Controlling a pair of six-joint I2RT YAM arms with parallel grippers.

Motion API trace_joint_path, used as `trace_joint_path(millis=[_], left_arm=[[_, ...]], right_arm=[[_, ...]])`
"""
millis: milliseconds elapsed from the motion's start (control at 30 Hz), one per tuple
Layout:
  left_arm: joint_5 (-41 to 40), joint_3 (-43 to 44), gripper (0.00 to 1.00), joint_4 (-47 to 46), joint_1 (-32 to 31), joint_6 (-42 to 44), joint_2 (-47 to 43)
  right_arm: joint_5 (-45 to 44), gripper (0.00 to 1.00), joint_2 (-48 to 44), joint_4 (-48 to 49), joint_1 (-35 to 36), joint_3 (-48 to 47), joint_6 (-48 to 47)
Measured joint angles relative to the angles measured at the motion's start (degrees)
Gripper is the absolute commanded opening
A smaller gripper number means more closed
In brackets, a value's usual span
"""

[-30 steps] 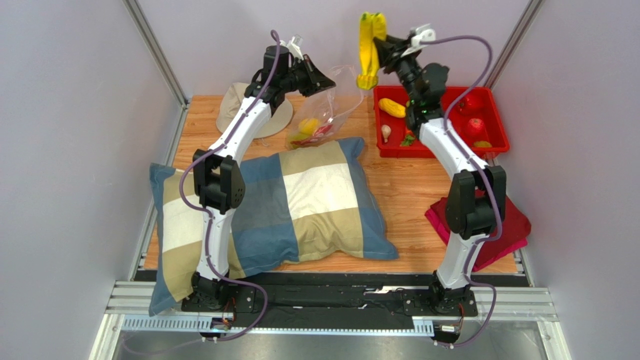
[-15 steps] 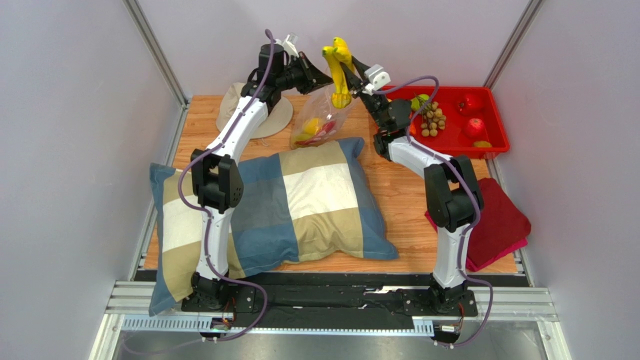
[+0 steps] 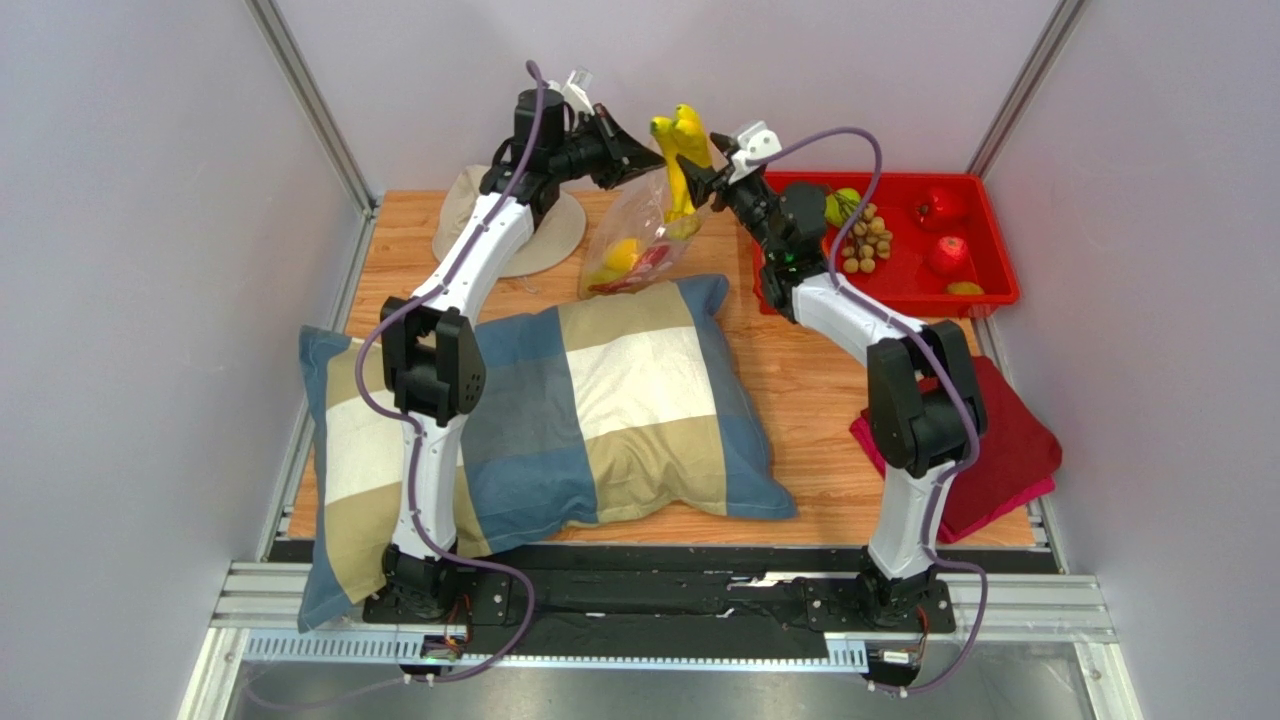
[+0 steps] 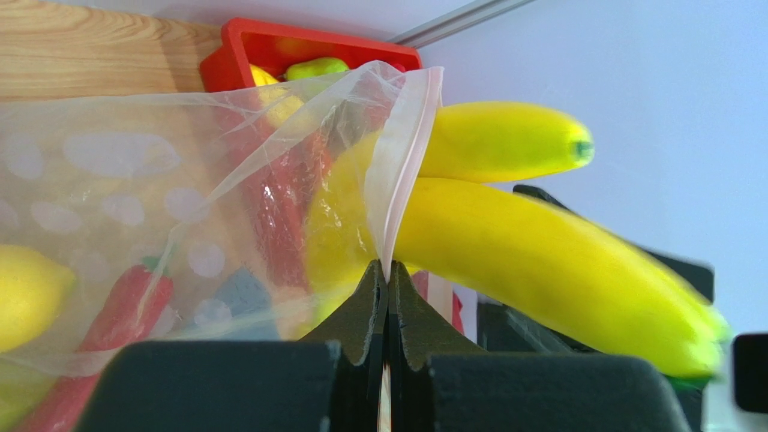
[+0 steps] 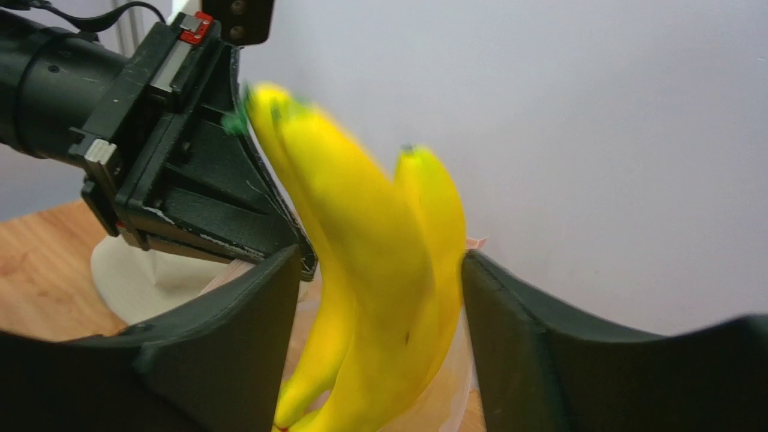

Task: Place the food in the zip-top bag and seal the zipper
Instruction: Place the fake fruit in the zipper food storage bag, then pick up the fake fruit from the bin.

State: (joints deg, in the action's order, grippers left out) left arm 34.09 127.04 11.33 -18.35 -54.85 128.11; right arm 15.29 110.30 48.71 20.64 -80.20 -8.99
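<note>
Since the pillow [image 3: 601, 405] lies just in front of the bag [image 3: 639, 248] at the table's far edge, you have little room to swing, so come in steeply from above. The bananas [image 3: 679, 158] stand tip-down at the bag's mouth, between the right claw's [image 5: 379, 297] opening fingers, and their lower ends appear to be just inside. Let them slide down to rest near the lemon [image 4: 27, 292] and pepper [image 4: 117, 310]. The left claw [image 4: 386, 270] is pinched together on the pink strip [image 4: 406, 171]; hold that edge high and taut.
</note>
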Motion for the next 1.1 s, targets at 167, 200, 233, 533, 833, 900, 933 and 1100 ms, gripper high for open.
trace_joint_path(millis=[167, 200, 233, 533, 833, 900, 933, 1100], left_arm=[[0.15, -0.02, 0.00, -0.55, 0.02, -0.17, 0.00], [0.22, -0.02, 0.00, -0.59, 0.02, -0.17, 0.00], [0.22, -0.04, 0.00, -0.59, 0.02, -0.17, 0.00], [0.44, -0.26, 0.00, -0.92, 0.04, 0.09, 0.00], [0.42, -0.26, 0.00, -0.70, -0.07, 0.79, 0.00], [0.39, -0.26, 0.00, -0.70, -0.22, 0.79, 0.00], [0.42, -0.26, 0.00, -0.68, -0.28, 0.81, 0.00], [0.39, -0.26, 0.00, -0.57, -0.44, 1.07, 0.00]], right_arm=[[4.92, 0.89, -2.23, -17.20, -0.85, -8.81, 5.75], [5.90, 0.89, -2.62, -20.44, -1.07, -10.64, 7.28], [7.15, 0.88, -3.13, -23.78, -1.51, -12.31, 8.87], [15.91, 0.86, -5.22, -47.67, -10.86, -20.74, 18.78], [21.35, 0.83, 11.28, -71.06, -32.85, -42.93, 14.88], [20.17, 0.85, 15.50, -74.55, -36.48, -45.88, 12.52], [19.39, 0.86, 17.51, -75.87, -37.90, -46.86, 11.28], [14.95, 0.89, 23.61, -78.31, -39.69, -47.69, 4.11]])
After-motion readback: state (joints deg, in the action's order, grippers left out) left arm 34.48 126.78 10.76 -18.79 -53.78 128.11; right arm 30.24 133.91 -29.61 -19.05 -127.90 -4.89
